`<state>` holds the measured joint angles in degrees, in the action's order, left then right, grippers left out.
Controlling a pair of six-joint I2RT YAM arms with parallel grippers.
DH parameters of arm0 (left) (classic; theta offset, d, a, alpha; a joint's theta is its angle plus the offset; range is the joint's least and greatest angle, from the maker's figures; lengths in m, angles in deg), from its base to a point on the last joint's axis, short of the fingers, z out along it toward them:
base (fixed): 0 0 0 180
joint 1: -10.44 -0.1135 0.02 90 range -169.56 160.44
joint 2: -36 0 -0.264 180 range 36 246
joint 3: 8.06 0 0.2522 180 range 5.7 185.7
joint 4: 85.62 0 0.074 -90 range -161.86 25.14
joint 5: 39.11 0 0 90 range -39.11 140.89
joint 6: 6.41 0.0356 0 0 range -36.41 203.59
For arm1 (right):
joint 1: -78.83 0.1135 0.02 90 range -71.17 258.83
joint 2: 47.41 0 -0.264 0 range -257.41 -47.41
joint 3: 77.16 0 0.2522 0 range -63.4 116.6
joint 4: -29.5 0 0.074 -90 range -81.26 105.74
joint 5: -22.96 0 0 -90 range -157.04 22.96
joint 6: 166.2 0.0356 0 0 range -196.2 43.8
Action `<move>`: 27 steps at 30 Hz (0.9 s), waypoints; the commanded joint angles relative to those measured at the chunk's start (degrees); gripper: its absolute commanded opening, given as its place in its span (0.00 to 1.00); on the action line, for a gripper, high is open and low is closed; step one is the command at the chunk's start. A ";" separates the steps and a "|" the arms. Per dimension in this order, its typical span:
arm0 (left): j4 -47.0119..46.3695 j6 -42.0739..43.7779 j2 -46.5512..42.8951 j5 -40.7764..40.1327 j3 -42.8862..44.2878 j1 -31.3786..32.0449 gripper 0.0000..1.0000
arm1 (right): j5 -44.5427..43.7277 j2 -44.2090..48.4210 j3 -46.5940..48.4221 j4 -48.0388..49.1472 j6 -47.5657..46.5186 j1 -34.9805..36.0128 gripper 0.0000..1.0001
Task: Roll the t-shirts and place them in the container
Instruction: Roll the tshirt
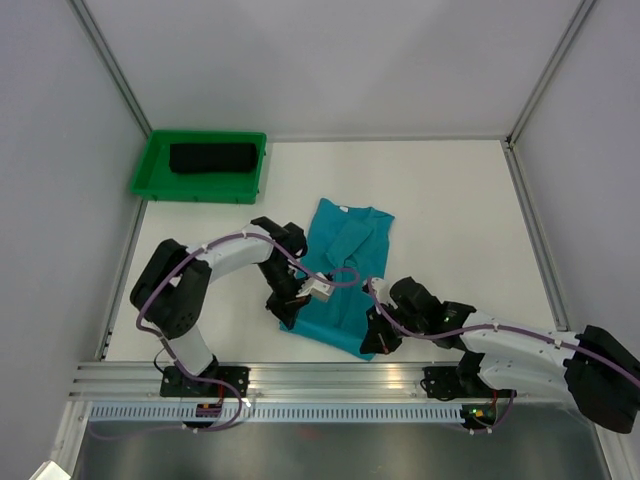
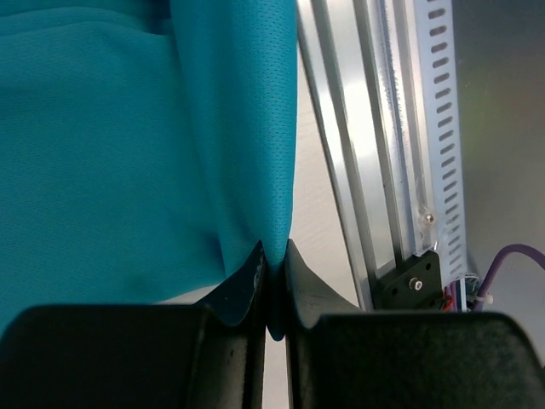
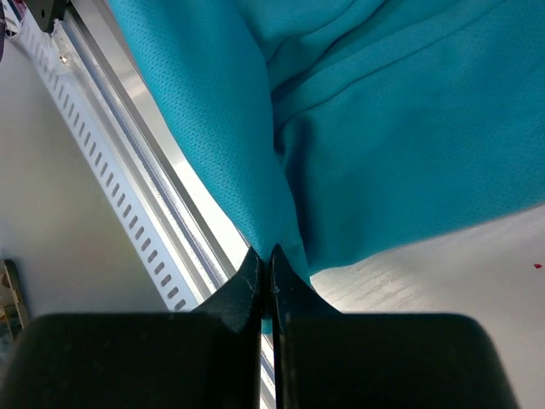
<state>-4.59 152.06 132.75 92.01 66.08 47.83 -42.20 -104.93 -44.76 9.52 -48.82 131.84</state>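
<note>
A teal t-shirt [image 1: 345, 260] lies folded into a long strip in the middle of the table, collar end far, hem end near. My left gripper [image 1: 289, 313] is at the hem's near left corner. In the left wrist view the left gripper [image 2: 274, 251] is shut on a pinch of the teal t-shirt [image 2: 102, 153]. My right gripper [image 1: 378, 342] is at the near right corner. Seen from the right wrist, the right gripper [image 3: 264, 251] is shut on the teal t-shirt's [image 3: 409, 128] edge. A black t-shirt [image 1: 212, 158] lies rolled in the tray.
The green tray [image 1: 195, 192] sits at the far left corner of the table. The aluminium rail [image 1: 330, 375] runs along the near edge, just behind both grippers, and shows in the wrist views [image 2: 375, 128] [image 3: 128, 153]. Grey walls enclose the table.
</note>
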 commanded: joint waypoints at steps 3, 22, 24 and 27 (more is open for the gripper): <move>2.08 -1.31 6.16 3.09 6.41 -4.68 0.10 | 6.87 -4.17 0.52 2.53 -0.65 -4.22 0.01; -2.93 -6.50 13.29 0.27 8.61 -6.80 0.11 | 8.56 -7.09 2.03 1.03 -0.75 -13.55 0.51; -3.10 -6.85 12.94 0.62 8.70 -6.89 0.14 | 7.68 -7.52 0.71 2.87 0.57 -13.46 0.49; -3.19 -6.85 11.80 0.97 8.61 -6.98 0.22 | 8.38 -10.33 0.70 5.77 2.15 -13.55 0.34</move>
<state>-6.95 146.31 146.08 91.51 73.17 41.27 -34.04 -113.56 -43.43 11.86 -48.93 118.45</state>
